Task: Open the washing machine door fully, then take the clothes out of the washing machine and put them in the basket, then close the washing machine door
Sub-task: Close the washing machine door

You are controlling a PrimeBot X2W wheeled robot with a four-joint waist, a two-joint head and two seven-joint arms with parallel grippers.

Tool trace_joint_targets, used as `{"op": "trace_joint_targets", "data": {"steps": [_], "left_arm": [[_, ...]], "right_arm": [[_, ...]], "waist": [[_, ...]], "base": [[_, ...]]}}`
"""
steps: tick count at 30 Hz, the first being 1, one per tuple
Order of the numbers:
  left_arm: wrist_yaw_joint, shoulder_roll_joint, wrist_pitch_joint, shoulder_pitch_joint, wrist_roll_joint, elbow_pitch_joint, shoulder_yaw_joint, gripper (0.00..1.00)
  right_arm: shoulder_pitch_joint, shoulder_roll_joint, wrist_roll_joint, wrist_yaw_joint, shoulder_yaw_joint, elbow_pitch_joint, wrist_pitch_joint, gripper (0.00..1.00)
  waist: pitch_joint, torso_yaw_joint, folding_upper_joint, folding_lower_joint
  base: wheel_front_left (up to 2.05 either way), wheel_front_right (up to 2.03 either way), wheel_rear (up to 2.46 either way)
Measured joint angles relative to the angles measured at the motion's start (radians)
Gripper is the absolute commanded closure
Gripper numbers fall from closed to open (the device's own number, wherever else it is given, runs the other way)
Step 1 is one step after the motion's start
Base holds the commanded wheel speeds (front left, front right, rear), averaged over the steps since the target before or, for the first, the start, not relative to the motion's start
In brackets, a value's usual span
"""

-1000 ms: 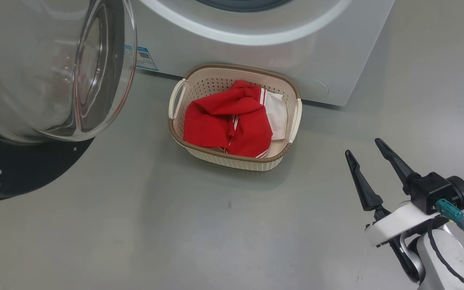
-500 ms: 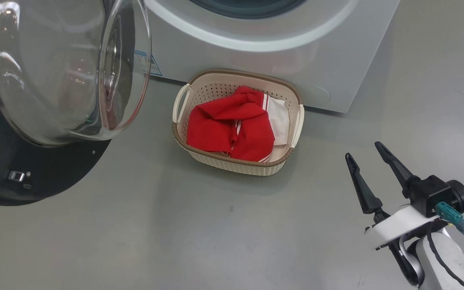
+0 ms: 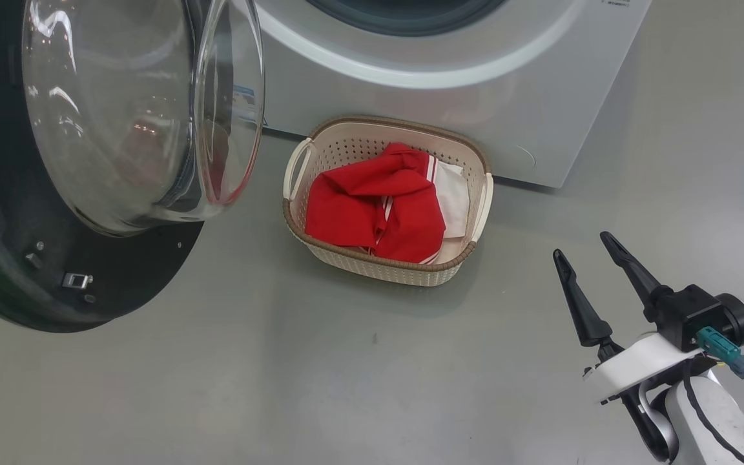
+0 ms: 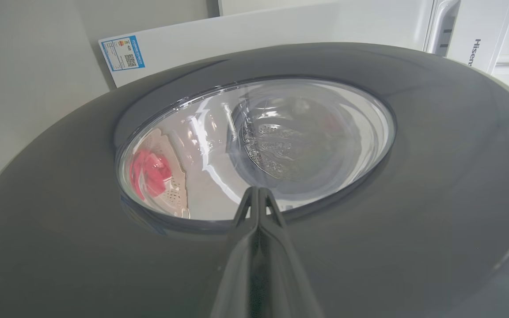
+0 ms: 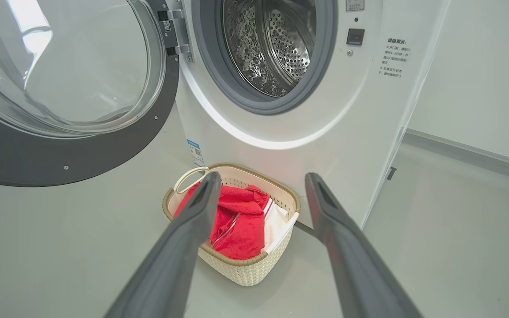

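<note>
The large round washing machine door (image 3: pixel 107 129), with a wide glossy black rim and a bulging clear glass bowl, stands swung out to the left of the big white front-loading washing machine (image 3: pixel 423 110). Its inner face with the bowl turns toward the right. The bright red clothes with thin white stripes (image 3: pixel 372 206) lie heaped in the small cream perforated plastic basket with a brown woven-look rim (image 3: pixel 385 123). A white cloth piece (image 3: pixel 454 197) is tucked along their right side. The basket sits on the grey floor (image 3: pixel 281 374), just in front of the machine's lower panel.

The right wrist view takes in more of the machine (image 5: pixel 325 132): the grey rubber ring (image 5: pixel 219 66), the perforated steel drum (image 5: pixel 276 44) behind it, and the door (image 5: pixel 60 79) hanging from a metal hinge (image 5: pixel 176 33) at the opening's left edge. It also gives the basket (image 5: pixel 245 269) and the clothes (image 5: pixel 237 221) from lower down.

The left wrist view looks at the door's outer face (image 4: pixel 435 176). A small blue label sticker (image 4: pixel 123 53) shows on the white panel beyond, and the red heap appears warped through the glass. There the left gripper (image 4: pixel 258 191) has its two fingers pressed together, tips at the near edge of the glass. Whether they touch the door cannot be told.

The right gripper (image 3: pixel 582 247) hangs over the floor at the near right, well apart from the basket, with its fingers spread wide and nothing between them. Its own camera shows the same spread (image 5: pixel 262 176).
</note>
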Motion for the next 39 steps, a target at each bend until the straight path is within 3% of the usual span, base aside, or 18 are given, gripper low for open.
{"op": "trace_joint_targets", "data": {"steps": [19, 27, 33, 39], "left_arm": [[0.0, -0.13, 0.049, 0.066, -0.043, -0.153, -0.03, 1.0], [0.001, -0.133, 0.037, 0.112, -0.032, -0.218, -0.031, 1.0], [0.001, -0.133, -0.032, 0.165, 0.026, -0.254, -0.019, 1.0], [-0.016, -0.092, -0.153, 0.238, 0.173, -0.306, -0.021, 1.0]], "right_arm": [[0.001, 0.015, 0.0, 0.0, -0.005, 0.001, -0.001, 0.0], [0.014, 0.022, 0.0, 0.0, -0.005, 0.003, -0.001, 0.0], [0.022, 0.026, 0.0, 0.0, -0.005, 0.01, -0.001, 0.0], [0.038, 0.036, 0.007, 0.0, -0.007, 0.017, -0.001, 0.0]], "waist": [[-0.014, 0.002, 0.0, 0.0], [-0.023, 0.001, 0.0, 0.0], [-0.038, 0.002, 0.0, 0.0], [-0.059, 0.006, 0.0, 0.0]], "base": [[0.0, 0.0, 0.0], [0.0, 0.0, 0.0], [0.0, 0.0, 0.0], [0.0, 0.0, 0.0]]}}
